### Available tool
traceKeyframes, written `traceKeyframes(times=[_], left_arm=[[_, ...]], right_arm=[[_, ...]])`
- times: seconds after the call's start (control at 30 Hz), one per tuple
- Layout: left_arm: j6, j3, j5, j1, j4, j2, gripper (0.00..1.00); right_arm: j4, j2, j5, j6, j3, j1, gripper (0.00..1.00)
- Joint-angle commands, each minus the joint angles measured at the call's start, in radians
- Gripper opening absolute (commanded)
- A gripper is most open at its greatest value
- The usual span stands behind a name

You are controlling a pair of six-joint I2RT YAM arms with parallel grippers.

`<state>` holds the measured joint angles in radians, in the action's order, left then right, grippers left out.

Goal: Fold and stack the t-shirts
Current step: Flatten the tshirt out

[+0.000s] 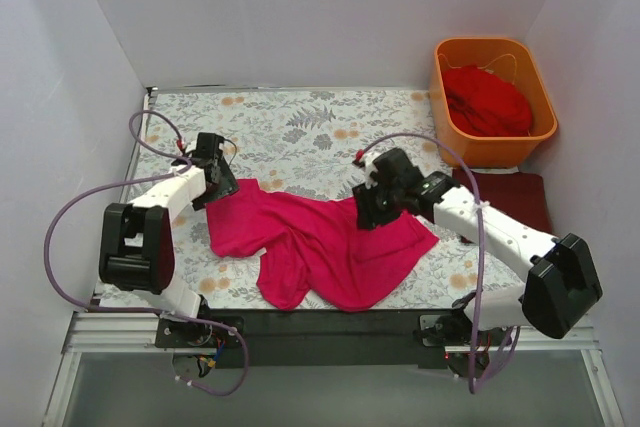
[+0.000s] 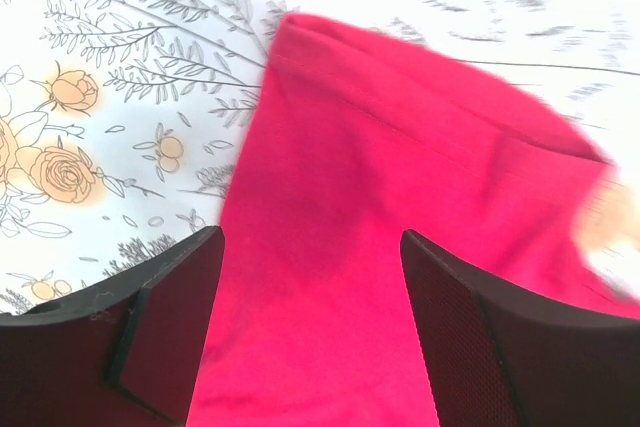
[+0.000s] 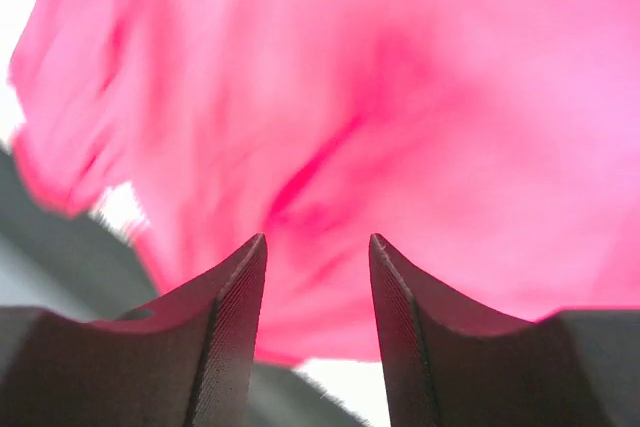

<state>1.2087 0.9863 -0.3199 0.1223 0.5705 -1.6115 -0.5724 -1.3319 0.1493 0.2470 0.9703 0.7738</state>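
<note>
The magenta-pink t-shirt lies crumpled and spread on the floral cloth in front of both arms. My left gripper is over its upper-left corner. In the left wrist view that gripper is open, the pink fabric lying flat under the gap. My right gripper is at the shirt's upper-right edge. It is open, with blurred pink cloth beyond the tips and nothing pinched. A dark maroon t-shirt lies flat at the right. A scarlet t-shirt is bunched in the tub.
The orange plastic tub stands at the back right corner. The grey floral-print cloth covers the table. White walls close in the left, back and right sides. The black front rail runs between the arm bases.
</note>
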Motion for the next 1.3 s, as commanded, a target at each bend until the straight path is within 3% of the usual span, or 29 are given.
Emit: traceKeyframes(times=[0.0,0.2,0.4,0.67,1.0,1.1,1.13,1.2,1.27], left_arm=[[-0.011,0.026,0.053,0.017,-0.009,0.154,0.71],[0.008,-0.056,0.169,0.03,-0.012,0.237,0.71],[0.014,-0.124,0.173,0.03,-0.038,0.199,0.72],[0.005,-0.162,0.131,0.03,-0.066,0.159,0.72],[0.003,-0.176,0.105,0.03,-0.072,0.116,0.72],[-0.005,-0.175,0.099,0.03,-0.072,0.107,0.72],[-0.005,-0.175,0.096,0.03,-0.072,0.104,0.72],[-0.006,-0.175,0.087,0.03,-0.066,0.099,0.72],[-0.003,-0.176,0.079,0.03,-0.061,0.099,0.72]], right_arm=[[0.009,-0.027,-0.083,-0.165,0.073,-0.172,0.5],[0.156,-0.176,-0.047,-0.201,0.088,-0.364,0.47],[0.239,-0.297,-0.033,-0.242,0.122,-0.449,0.49],[0.243,-0.437,0.009,-0.362,0.202,-0.458,0.52],[0.25,-0.538,0.125,-0.373,0.235,-0.456,0.52],[0.252,-0.54,0.136,-0.38,0.226,-0.456,0.45],[0.252,-0.538,0.141,-0.385,0.226,-0.458,0.28],[0.249,-0.536,0.139,-0.387,0.232,-0.458,0.04],[0.238,-0.523,0.109,-0.382,0.249,-0.459,0.01]])
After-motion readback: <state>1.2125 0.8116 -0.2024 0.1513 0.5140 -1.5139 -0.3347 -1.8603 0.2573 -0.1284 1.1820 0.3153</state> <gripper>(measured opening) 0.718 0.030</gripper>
